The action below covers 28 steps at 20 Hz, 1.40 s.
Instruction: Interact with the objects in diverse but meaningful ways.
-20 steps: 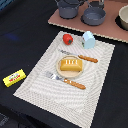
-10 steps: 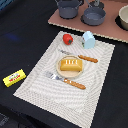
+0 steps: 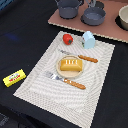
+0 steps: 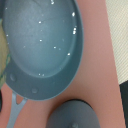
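I see a speckled, glossy grey pan [image 4: 42, 45], a finely ribbed cloth mat [image 3: 75, 75], wood-handled fork [image 3: 67, 80] and knife [image 3: 80, 56], and a shiny red tomato [image 3: 67, 38].

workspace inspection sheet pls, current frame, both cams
Surface: black table, striped placemat, pink mat at the back.
Job's things: tomato and carton on the placemat; bread loaf on the plate; butter packet on bare table; frying pan on the pink mat.
Clutter: fork, knife, grey pots, bowl.
Hand: not in view.
Cables: nothing seen.
Surroundings: grey items beyond the table.
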Motion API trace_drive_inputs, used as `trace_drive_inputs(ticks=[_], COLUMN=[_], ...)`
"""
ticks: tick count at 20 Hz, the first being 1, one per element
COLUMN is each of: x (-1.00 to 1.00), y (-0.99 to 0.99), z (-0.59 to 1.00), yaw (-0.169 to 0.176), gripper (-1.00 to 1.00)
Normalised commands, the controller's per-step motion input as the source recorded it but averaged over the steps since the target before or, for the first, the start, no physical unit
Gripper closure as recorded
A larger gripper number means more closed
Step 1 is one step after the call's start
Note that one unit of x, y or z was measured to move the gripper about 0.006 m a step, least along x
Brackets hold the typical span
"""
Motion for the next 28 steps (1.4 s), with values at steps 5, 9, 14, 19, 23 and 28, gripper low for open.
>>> trace_drive_inputs(ticks=[5, 9, 14, 19, 23, 28], x=[-0.53, -0.53, -0.54, -0.54, -0.55, -0.57], y=[-0.54, -0.53, -0.53, -0.52, -0.49, -0.47], z=[-0.09, -0.18, -0.26, -0.43, -0.54, -0.57], yaw=[-0.074, -0.078, -0.078, -0.075, -0.075, -0.081], gripper=[-1.0, -1.0, -1.0, -1.0, -1.0, -1.0])
